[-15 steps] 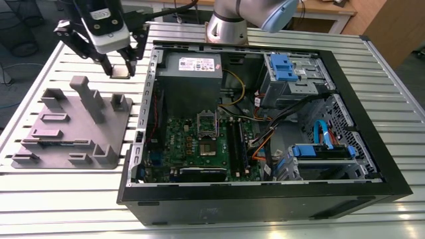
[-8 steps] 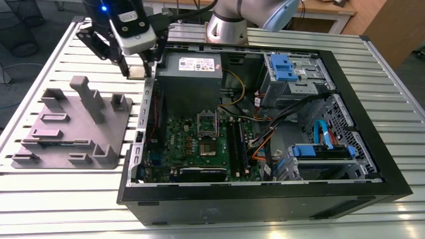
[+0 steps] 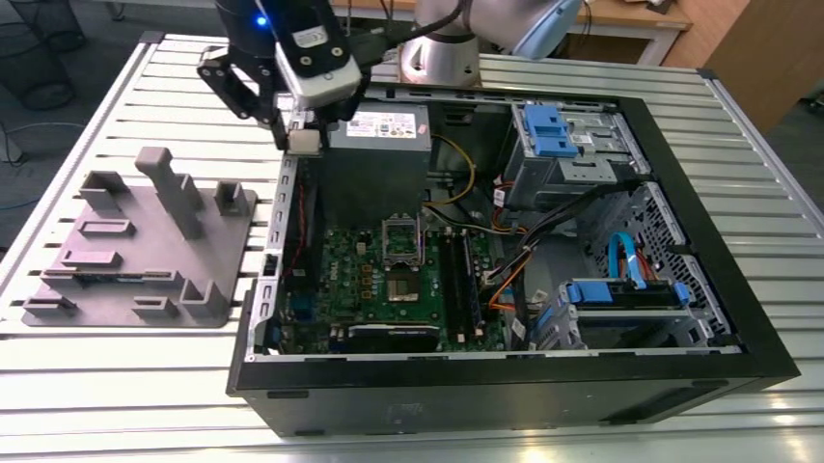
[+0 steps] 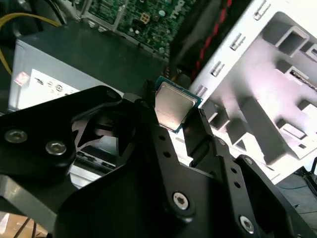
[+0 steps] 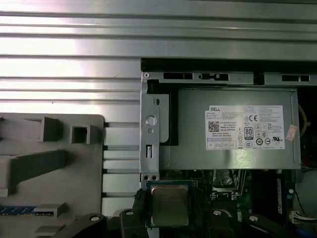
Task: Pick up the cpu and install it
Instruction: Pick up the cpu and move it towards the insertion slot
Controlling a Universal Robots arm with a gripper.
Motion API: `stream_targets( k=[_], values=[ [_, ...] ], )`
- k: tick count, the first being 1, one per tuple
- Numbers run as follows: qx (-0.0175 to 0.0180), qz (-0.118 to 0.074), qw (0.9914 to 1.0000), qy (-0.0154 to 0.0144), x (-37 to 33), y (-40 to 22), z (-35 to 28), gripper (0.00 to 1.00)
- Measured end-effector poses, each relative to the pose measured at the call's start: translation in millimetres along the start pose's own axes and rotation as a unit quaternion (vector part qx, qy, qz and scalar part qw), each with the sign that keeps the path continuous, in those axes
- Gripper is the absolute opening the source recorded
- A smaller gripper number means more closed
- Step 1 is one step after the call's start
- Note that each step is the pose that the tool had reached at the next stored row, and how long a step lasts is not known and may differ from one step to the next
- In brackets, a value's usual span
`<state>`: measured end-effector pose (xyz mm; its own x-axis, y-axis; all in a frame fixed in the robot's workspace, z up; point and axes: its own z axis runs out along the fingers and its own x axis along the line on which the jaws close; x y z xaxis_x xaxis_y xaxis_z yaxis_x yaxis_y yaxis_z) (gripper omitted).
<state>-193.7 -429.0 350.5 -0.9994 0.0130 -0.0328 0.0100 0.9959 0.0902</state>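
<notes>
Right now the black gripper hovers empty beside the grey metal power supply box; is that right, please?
Not empty: the second wrist view shows the gripper clamped on the small square silver-topped cpu. It does hover beside the power supply box.

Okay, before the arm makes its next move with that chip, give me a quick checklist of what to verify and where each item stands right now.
1. Chip gripped: ok, the gripper is shut on its edges.
2. Metal top facing the wrist cameras: ok.
3. Chip square in the grip: ok, judging by the first wrist view.
4. Chip above the socket: not ok, it hangs beside the power supply.
5. Socket open and empty: ok.
6. Cables clear of the socket: ok, they lie to the exterior view's right of it.
</notes>
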Motion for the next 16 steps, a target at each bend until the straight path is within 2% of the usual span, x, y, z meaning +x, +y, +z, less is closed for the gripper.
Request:
stream_targets(
  k=[12, 16],
  values=[
    [0.0000, 0.000, 1.00000, 0.0002, -50.2, 0.4, 3.7, 0.47],
    [0.0000, 0.000, 1.00000, 0.0002, -60.9, 0.4, 4.4, 0.47]
  ],
)
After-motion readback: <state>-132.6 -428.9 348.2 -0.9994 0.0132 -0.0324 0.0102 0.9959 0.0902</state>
